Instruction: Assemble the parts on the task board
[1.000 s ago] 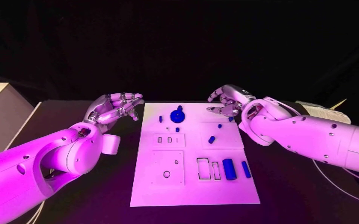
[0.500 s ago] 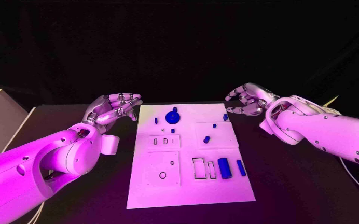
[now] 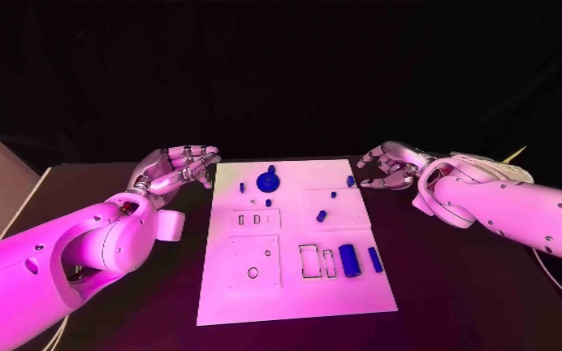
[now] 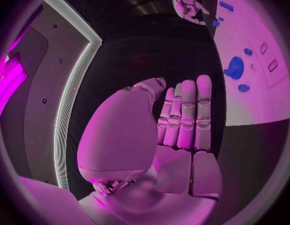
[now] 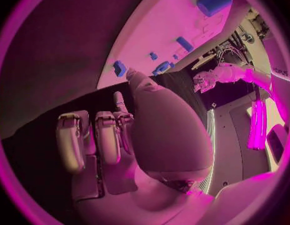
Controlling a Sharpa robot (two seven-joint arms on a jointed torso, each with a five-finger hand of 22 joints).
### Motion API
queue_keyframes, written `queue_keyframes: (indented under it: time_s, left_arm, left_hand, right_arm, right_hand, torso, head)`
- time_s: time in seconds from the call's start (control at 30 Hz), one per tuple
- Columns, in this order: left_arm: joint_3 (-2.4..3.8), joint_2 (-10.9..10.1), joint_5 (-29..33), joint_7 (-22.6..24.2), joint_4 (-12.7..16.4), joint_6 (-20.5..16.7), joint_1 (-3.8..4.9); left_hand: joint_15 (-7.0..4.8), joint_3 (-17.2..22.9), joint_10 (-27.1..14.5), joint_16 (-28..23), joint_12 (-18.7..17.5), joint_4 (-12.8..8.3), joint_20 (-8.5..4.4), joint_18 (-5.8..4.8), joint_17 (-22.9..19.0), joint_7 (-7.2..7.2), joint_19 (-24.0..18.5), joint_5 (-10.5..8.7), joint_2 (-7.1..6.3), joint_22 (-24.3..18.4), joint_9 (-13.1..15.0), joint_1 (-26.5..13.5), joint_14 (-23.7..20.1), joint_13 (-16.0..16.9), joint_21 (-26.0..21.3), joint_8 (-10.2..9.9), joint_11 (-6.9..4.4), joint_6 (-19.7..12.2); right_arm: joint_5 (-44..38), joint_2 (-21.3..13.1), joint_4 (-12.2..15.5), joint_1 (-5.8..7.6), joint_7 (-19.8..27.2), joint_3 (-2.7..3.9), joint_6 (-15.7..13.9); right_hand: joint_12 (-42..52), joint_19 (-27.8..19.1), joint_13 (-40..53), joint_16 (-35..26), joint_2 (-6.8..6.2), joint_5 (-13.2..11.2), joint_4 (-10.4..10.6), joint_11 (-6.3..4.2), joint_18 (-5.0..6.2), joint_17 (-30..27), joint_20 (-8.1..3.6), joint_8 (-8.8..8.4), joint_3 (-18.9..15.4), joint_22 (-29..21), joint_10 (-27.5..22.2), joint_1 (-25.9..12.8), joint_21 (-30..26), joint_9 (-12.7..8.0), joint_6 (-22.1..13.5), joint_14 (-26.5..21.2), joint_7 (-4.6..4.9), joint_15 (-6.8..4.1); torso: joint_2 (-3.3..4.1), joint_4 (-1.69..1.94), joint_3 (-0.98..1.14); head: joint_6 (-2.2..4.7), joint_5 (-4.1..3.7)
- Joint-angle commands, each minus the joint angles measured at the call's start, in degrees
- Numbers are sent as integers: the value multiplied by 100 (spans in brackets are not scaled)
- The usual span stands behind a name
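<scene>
The white task board [image 3: 293,286] lies in the middle of the black table. A round blue disc [image 3: 268,181] sits near its far edge, with small blue parts around it, one at the far right edge [image 3: 350,180]. A blue cylinder [image 3: 349,260] and a slim blue bar [image 3: 375,259] lie at the near right. My left hand [image 3: 175,168] hovers off the board's far left corner, fingers loosely bent, holding nothing. My right hand [image 3: 392,164] hangs off the far right corner, fingers loosely curved and apart, nothing in them. The left wrist view shows the left hand [image 4: 176,130] with straight fingers beside the board [image 4: 257,95].
Rectangular recesses [image 3: 310,260] and a small round hole [image 3: 252,272] mark the board's near half. A pale box [image 3: 10,172] stands at the table's left edge. Bare black tabletop lies on both sides of the board.
My right hand has drawn away to the right, from over the board's far right corner to beside it. The left hand has barely moved. The head view has shifted slightly.
</scene>
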Motion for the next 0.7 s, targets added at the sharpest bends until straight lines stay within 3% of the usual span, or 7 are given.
queue_keyframes:
  time_s: [0.03,0.23,0.37,0.7]
  left_arm:
    - [4,13,-13,64,10,100,-2]
    - [4,8,-13,63,9,102,-2]
    - [4,5,-13,58,9,103,-2]
    - [3,-17,-13,51,12,98,-2]
  left_hand:
    - [4,33,-35,26,38,-1,10,36,-5,-21,-42,-20,-7,9,8,-37,-43,6,15,20,12,-37]
    - [4,33,-35,26,38,-1,10,36,-5,-21,-42,-20,-7,9,8,-37,-43,6,15,20,12,-37]
    - [4,33,-35,26,38,-1,10,36,-5,-21,-42,-20,-7,9,8,-37,-43,6,15,20,12,-37]
    - [4,33,-35,26,38,-1,10,36,-5,-21,-42,-20,-7,9,8,-37,-43,6,15,20,12,-37]
  right_arm:
    - [-171,90,-119,-9,0,-2,241]
    - [-277,307,-341,-72,-23,-8,101]
    - [-308,420,-467,-97,-39,-10,44]
    - [-347,539,-603,-126,-66,-10,105]
  right_hand:
    - [12,518,1507,24,-39,-33,7,45,-34,1509,44,-44,-37,1347,594,34,-8,-7,-45,598,-9,35]
    - [12,532,1507,24,-8,28,28,51,-42,1509,55,-51,-40,1374,594,41,16,-7,-36,598,-3,42]
    - [12,534,1507,24,13,61,43,53,-43,1509,59,-51,-37,1378,594,40,19,-6,-24,598,0,45]
    - [12,536,1507,24,47,91,74,52,-44,1509,65,-27,-23,1383,594,29,24,6,43,598,-6,45]
  torso:
    - [4,13,-17]
    - [12,1,4]
    - [21,25,-9]
    - [63,19,8]
  head:
    - [-17,-11]
    - [-46,25]
    - [-79,12]
    - [-104,35]
